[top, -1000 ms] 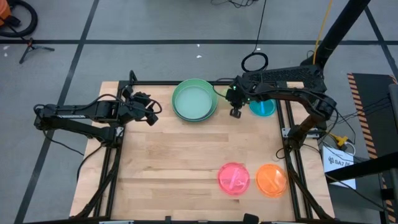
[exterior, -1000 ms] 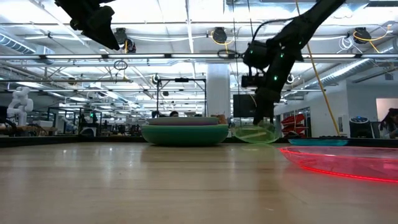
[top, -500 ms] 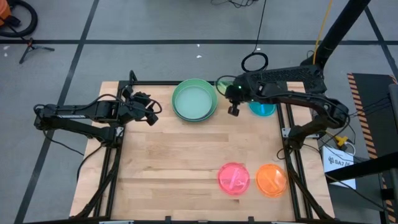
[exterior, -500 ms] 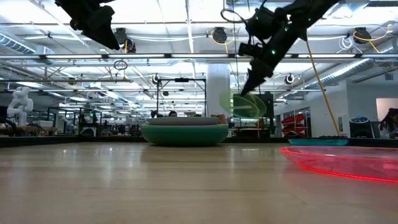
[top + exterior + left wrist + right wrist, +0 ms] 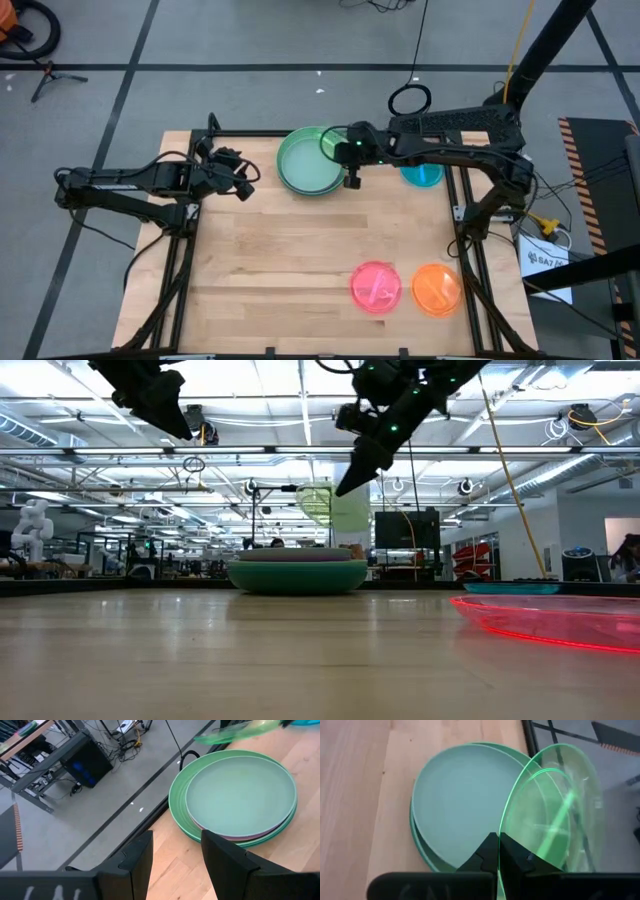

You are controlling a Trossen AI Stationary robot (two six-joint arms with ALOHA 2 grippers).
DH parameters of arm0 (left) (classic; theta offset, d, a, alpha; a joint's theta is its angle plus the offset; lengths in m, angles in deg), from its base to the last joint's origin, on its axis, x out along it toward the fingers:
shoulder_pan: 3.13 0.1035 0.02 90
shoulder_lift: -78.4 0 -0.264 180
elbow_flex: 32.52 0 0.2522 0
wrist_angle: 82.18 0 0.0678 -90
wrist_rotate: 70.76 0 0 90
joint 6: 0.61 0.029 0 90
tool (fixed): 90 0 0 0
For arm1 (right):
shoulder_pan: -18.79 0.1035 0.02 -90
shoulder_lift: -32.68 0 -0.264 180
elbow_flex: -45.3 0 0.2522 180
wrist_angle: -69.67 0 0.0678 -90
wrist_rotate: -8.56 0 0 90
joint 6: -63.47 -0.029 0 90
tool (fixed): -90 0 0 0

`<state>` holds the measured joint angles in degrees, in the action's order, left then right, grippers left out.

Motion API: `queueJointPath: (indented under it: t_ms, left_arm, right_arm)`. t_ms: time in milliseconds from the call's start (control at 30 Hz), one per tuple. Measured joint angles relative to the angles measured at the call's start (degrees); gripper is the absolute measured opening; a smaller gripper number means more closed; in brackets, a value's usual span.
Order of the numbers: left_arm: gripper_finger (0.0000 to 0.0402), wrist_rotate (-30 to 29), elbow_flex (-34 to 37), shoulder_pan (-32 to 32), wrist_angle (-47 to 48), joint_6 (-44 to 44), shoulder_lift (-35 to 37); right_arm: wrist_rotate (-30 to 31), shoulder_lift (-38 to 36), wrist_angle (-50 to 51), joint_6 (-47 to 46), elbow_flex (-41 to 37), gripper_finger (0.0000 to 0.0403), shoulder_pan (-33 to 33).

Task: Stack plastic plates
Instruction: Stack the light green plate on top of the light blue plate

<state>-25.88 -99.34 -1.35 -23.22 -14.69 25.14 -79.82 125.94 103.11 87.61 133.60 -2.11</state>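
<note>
While two small plates wait unstacked at the near edge, hot pink plate (image 5: 377, 286) and orange plate (image 5: 436, 289) side by side, the job looks roughly half done by my read. Blue plate (image 5: 423, 173) also sits alone at far right. Stack of larger plates (image 5: 312, 160), mint on top w/ pink and green rims showing beneath, stands at far centre. Right gripper (image 5: 498, 851) is clamped on the rim of the lime plate (image 5: 552, 810), held tilted in the air over the stack's right edge, not touching. Left gripper (image 5: 176, 851) idles w/ fingers apart, left of stack.
</note>
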Motion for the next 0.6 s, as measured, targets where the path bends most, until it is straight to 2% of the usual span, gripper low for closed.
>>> queueJointPath:
  t_ms: [267,600]
  left_arm:
    - [0.0173,-0.07,-0.02,0.0,1.54,0.2,0.0]
    - [0.0173,-0.12,-0.02,0.0,1.69,2.4,0.01]
  right_arm:
    - [-0.14,7.83,2.06,4.48,6.31,0.0,1.84]
    - [-0.13,11.82,3.29,6.58,7.26,0.0,3.82]
